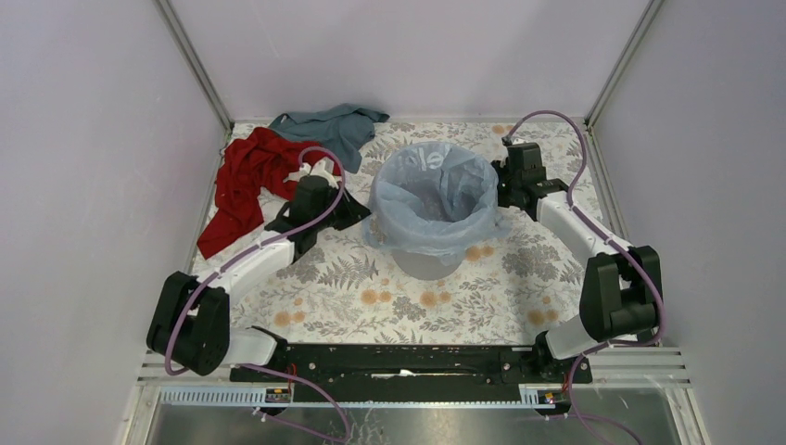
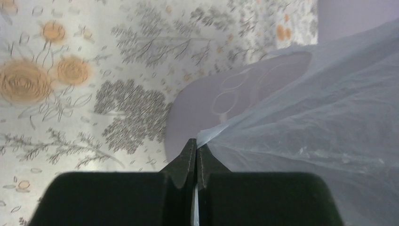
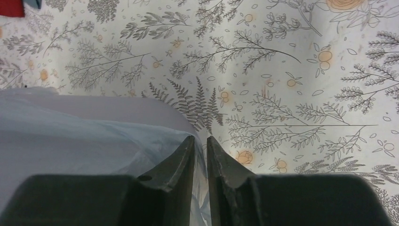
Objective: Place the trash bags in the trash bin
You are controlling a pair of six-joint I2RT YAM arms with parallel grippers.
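Lining step: I'm pinching the trash bag point(image 2: 301, 117) hem tight in my left gripper point(image 2: 195, 145) at the trash bin point(image 1: 424, 266) rim. My right gripper point(image 3: 200, 140) jaws are sitting slightly parted around the film. Next, I reckon: seating the hem, no tugging.

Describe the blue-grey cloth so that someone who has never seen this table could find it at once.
On the floral table, find the grey bin lined with a pale blue bag. Beyond it, toward the far left corner, lie two crumpled cloths. Pick the blue-grey cloth nearest the back wall, not the red cloth beside it.
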